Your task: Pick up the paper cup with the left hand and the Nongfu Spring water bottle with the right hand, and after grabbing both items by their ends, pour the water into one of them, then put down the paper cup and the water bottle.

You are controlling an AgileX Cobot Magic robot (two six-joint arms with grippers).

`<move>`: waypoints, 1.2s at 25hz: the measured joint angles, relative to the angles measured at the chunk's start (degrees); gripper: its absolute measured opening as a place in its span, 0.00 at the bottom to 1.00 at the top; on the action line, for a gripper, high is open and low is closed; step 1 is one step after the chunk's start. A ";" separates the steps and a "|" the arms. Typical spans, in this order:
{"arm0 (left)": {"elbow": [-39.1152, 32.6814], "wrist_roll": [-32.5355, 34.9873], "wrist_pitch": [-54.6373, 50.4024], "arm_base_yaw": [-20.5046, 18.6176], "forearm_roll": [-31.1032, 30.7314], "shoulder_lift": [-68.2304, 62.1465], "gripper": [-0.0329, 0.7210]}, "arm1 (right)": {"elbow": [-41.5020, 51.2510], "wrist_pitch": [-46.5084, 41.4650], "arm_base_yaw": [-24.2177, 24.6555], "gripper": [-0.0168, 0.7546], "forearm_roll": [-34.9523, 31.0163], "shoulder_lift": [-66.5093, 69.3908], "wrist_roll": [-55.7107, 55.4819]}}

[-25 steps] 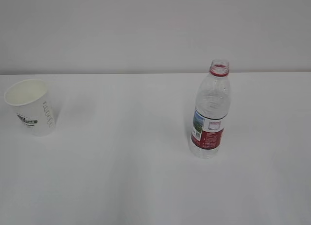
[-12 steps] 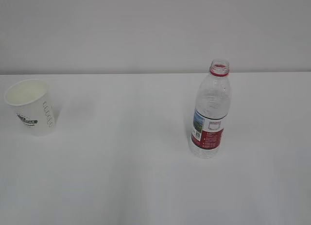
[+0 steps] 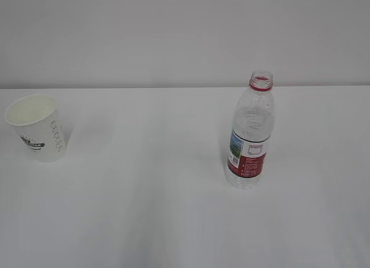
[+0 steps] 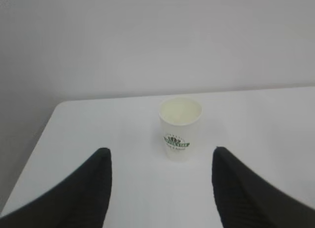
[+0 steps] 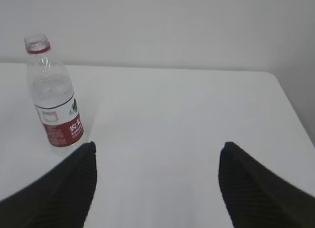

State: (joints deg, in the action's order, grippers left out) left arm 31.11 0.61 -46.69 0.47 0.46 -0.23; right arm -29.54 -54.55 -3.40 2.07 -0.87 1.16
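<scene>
as seen from the front of the room, the white table (image 3: pixel 173 221) carries just two things, set well apart: the paper cup (image 3: pixel 37 128) upright at the far left, its green-and-black logo and grey lettering facing out, and the nongfu spring water bottle (image 3: pixel 251 132) upright to the right of the middle, cap off, red ring at its neck, red-and-white label round its lower half. whether the water is in the bottle or in the cup i cannot tell from here. neither arm shows in this view.

from the left wrist, the left hand (image 4: pixel 160 161) hangs over the table with its two black fingers (image 4: pixel 81 198) spread wide and nothing between them. the paper cup (image 4: pixel 179 127) stands beyond the fingertips, centred in the gap but clear of both, its cream inside showing, near the table's far left corner.

from the right wrist, the right hand (image 5: pixel 157 156) likewise has its jaws wide apart and empty. the bottle (image 5: pixel 53 97) stands off to the left, just beyond the left finger (image 5: pixel 64 193) and outside the gap, not touched.
</scene>
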 joint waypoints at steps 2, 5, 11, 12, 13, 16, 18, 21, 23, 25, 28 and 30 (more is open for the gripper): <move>0.00 0.00 2.24 0.00 -0.46 0.00 0.66 | 0.00 2.27 0.00 0.78 1.06 0.00 0.00; 0.00 0.00 5.15 0.00 -0.46 0.00 0.66 | 0.00 5.49 0.00 0.78 2.89 0.00 0.00; 0.00 0.00 8.81 0.00 -2.41 -0.31 0.66 | -0.02 10.10 0.00 0.78 4.51 0.12 0.00; 0.00 0.00 9.58 0.00 -2.78 -0.76 0.66 | -0.02 11.04 0.00 0.78 4.51 0.68 0.00; 0.00 0.00 10.17 0.00 -3.03 -1.39 0.66 | -0.02 12.10 0.00 0.78 4.62 1.50 0.00; 0.00 0.00 11.99 0.00 -3.17 -3.73 0.66 | -0.02 15.32 0.00 0.78 4.62 4.22 0.00; 0.00 0.00 13.92 0.00 -3.40 -5.33 0.66 | -0.02 17.66 0.00 0.78 4.62 5.97 0.00; 0.00 0.00 17.33 0.00 -3.90 -7.58 0.66 | -0.02 21.84 0.00 0.78 4.62 8.66 0.00; 0.00 0.00 19.97 0.00 -4.48 -9.04 0.66 | -0.02 24.66 0.00 0.78 4.62 10.70 0.00; 0.00 0.00 22.22 0.00 -4.72 -10.34 0.66 | -0.02 26.92 0.00 0.78 4.72 12.70 0.00; 0.00 0.00 25.35 0.00 -4.99 -12.44 0.65 | -0.02 30.57 0.00 0.78 4.72 15.88 0.00; 0.00 0.00 27.15 0.00 -5.09 -13.98 0.65 | -0.02 33.49 0.00 0.78 4.72 18.24 0.00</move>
State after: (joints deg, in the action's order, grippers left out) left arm 31.11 0.61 -19.54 0.47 -4.63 -14.21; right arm -29.56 -21.06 -3.40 6.78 17.37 1.16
